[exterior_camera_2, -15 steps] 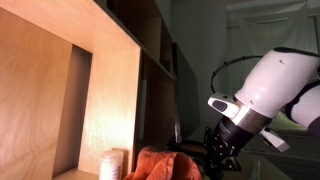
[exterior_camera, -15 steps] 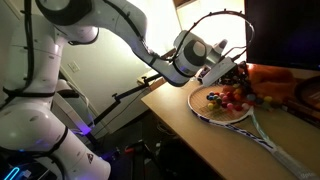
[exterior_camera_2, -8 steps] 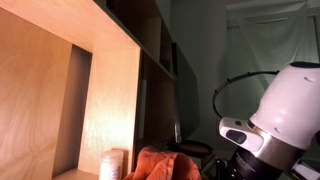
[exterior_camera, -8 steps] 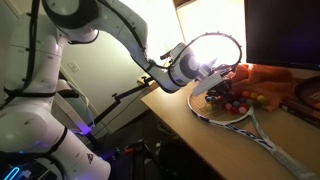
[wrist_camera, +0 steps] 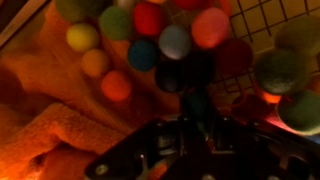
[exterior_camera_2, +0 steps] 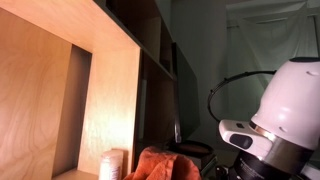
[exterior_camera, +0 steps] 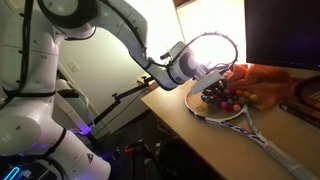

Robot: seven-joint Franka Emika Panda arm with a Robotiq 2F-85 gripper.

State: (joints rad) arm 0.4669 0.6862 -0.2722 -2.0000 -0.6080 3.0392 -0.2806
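Exterior, desk side: gripper (exterior_camera: 213, 90) sits low over the racket (exterior_camera: 262, 138) head, right at the balls (exterior_camera: 230, 97), angled in from 10 o'clock
Balls: a bright cluster lying on the racket's strings, cloth (exterior_camera: 265, 78) just beside at 2 o'clock, handle pointing to 4 o'clock across the desk (exterior_camera: 185, 128)
Exterior, shelf side: white arm (exterior_camera_2: 290, 105) fills 4 o'clock, cloth (exterior_camera_2: 165, 163) at 6 under the shelf (exterior_camera_2: 110, 70), gripper lost in the dark
Wrist: balls (wrist_camera: 160, 45) crowd 12 o'clock, a dark one right at the gripper (wrist_camera: 190, 128) tips, racket (wrist_camera: 265, 15) at 1, cloth (wrist_camera: 50, 130) at 8
Grip: nearly shut, most likely on something
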